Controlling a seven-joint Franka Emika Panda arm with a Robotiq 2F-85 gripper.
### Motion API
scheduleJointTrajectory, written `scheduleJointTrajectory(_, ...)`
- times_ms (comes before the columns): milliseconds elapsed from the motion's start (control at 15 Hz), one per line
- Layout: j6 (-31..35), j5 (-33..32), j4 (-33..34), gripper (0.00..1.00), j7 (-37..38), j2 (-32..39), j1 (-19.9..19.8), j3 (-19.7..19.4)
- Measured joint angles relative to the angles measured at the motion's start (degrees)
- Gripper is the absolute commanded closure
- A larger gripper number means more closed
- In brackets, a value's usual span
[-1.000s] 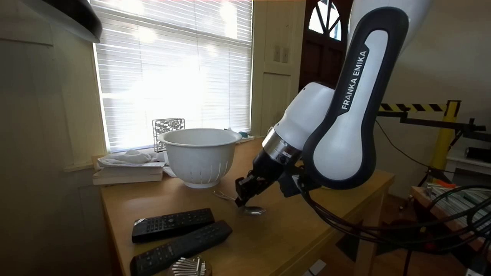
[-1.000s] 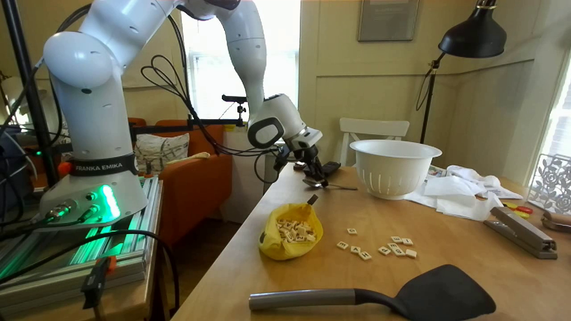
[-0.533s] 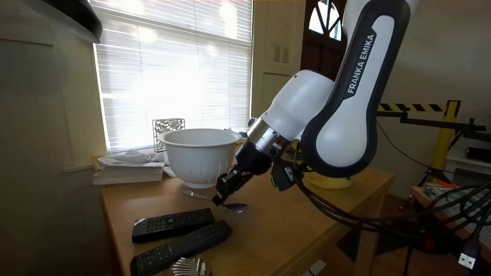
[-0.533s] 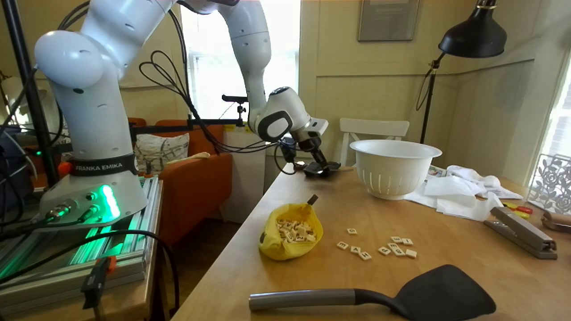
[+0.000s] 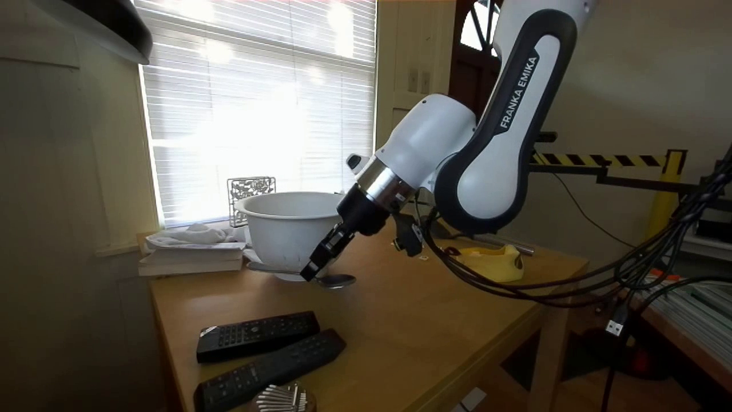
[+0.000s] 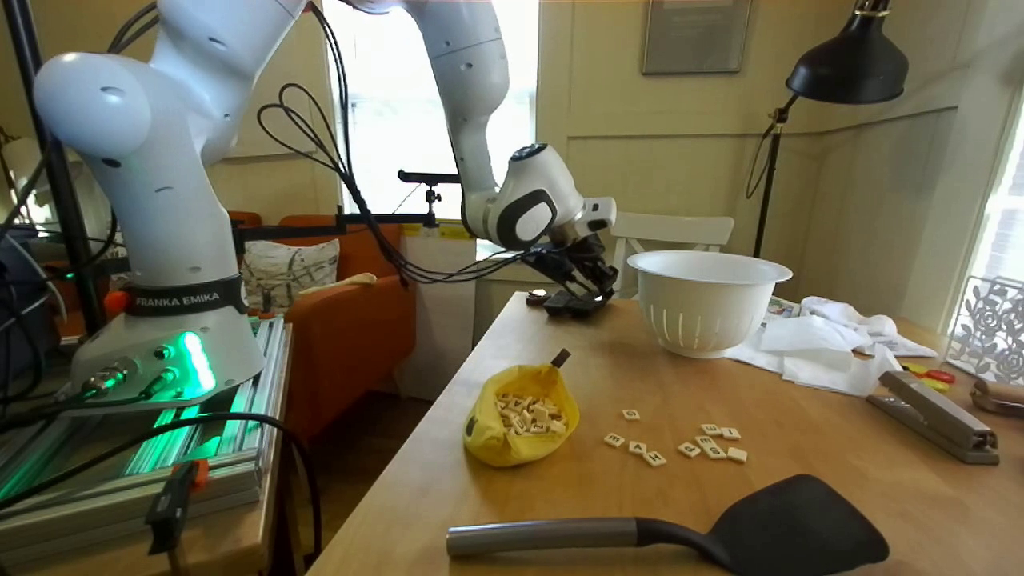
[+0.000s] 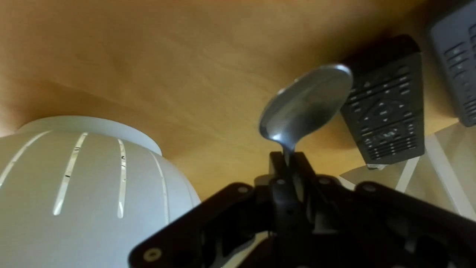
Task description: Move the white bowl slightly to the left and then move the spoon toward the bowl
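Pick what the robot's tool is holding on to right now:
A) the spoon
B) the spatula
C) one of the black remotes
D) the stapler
A: in the wrist view the tool is closed on the slim part of the spoon, whose oval end juts out ahead of it.

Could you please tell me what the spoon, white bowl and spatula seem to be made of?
Spoon: polished metal, given its silvery, mirror-like highlights.
White bowl: probably satin plastic, given its even colour and slotted wall.
Spatula: the dull black blade suggests nylon; the grey handle could be metal or plastic.
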Motion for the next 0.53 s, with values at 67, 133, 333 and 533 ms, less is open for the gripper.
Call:
scheduleJointTrajectory(67,-0.15,-1.98,0.41,0.98,-0.56,0.57,-1.74,1.17)
scheduleJointTrajectory(133,-0.38,-3.73,0.84,0.98,-1.11,1.29,-3.29,2.23)
scheduleJointTrajectory(333,-0.69,-7.19,2.38,0.98,-2.16,4.20,-6.74,4.89)
scheduleJointTrajectory(533,-0.79,-9.34,4.25,0.98,-3.72,7.44,-8.63,6.48)
